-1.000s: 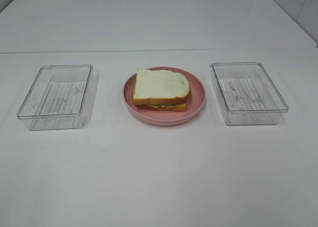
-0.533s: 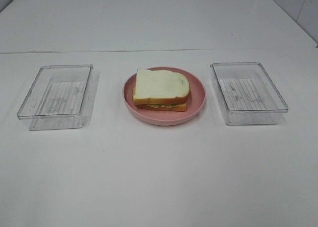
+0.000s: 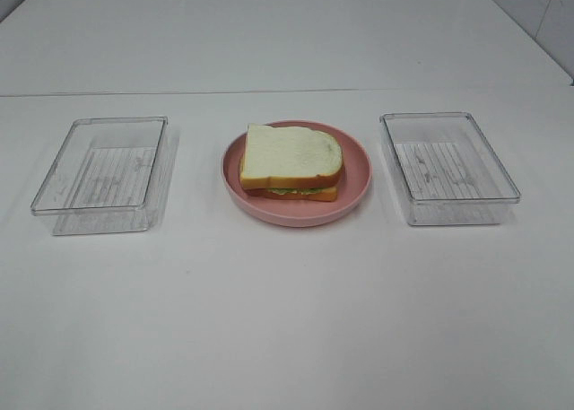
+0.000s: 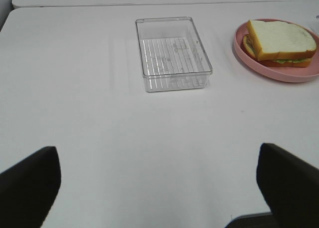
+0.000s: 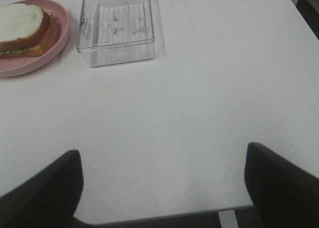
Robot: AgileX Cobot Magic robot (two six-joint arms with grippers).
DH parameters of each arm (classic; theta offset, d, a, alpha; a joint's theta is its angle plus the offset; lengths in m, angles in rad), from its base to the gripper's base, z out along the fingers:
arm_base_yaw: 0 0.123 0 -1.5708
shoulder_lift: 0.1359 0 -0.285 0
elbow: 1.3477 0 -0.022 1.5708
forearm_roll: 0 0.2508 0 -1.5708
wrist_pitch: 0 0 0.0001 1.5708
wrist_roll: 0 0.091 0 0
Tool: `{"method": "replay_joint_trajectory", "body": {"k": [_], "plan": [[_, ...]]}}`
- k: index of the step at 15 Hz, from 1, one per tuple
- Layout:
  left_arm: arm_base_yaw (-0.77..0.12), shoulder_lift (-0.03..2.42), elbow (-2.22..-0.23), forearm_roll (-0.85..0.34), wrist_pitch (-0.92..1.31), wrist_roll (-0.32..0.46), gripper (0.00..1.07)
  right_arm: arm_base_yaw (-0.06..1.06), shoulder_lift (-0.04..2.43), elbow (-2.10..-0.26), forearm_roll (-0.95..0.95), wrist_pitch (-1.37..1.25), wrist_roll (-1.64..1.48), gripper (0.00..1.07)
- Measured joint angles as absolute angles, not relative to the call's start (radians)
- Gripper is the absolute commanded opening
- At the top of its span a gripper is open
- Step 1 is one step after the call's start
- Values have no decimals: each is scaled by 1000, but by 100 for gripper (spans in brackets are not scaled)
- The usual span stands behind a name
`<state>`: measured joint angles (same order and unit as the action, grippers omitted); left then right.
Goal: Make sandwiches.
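One sandwich [image 3: 291, 163] sits on the round pink plate [image 3: 357, 172] in the middle of the white table: white bread with orange-brown crust on top, green lettuce showing at its edge, a second slice beneath. The left wrist view shows the sandwich [image 4: 279, 42] far beyond my left gripper [image 4: 158, 188], whose dark fingers [image 4: 30, 188] stand wide apart with nothing between them. My right gripper [image 5: 162, 185] is also open and empty near the table's front edge, well away from the sandwich [image 5: 22, 29]. Neither arm shows in the exterior high view.
A clear plastic tray [image 3: 103, 172] stands left of the plate and another clear tray [image 3: 447, 166] stands right of it; both look empty. The table's front edge [image 5: 149, 215] lies just under my right gripper.
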<state>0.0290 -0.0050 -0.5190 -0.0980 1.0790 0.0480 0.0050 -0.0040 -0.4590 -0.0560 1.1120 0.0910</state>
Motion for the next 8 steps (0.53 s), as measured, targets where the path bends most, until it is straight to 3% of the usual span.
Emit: {"method": "replay_joint_trajectory", "body": {"k": [8], "plan": [[29,-5,-519,-98,1079,48,100,5,-4,-459,-56,1112,91,85]]}}
